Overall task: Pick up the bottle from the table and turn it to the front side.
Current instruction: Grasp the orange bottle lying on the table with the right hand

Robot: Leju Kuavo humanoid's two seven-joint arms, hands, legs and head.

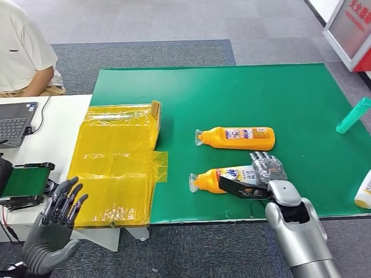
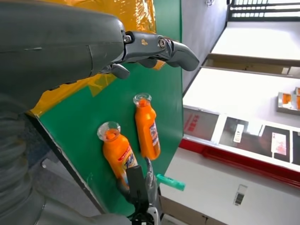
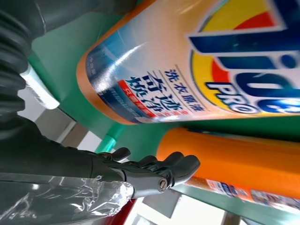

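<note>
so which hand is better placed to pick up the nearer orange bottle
Right. The right hand already sits at the base end of the nearer orange plastic bottle on the green mat, thumb on one side and fingers on the other. The left hand hovers open off the mat, in front of the yellow plastic bag.

Bright, even indoor light, soft shadows
Glare on the yellow plastic wrap [image 1: 116, 168]; the near bottle [image 3: 198, 61] looms huge and slightly soft at the right wrist

Bare green mat [image 1: 302, 110] beyond second orange bottle [image 1: 238, 138]; yellow package [image 1: 116, 162] leftward.
</note>
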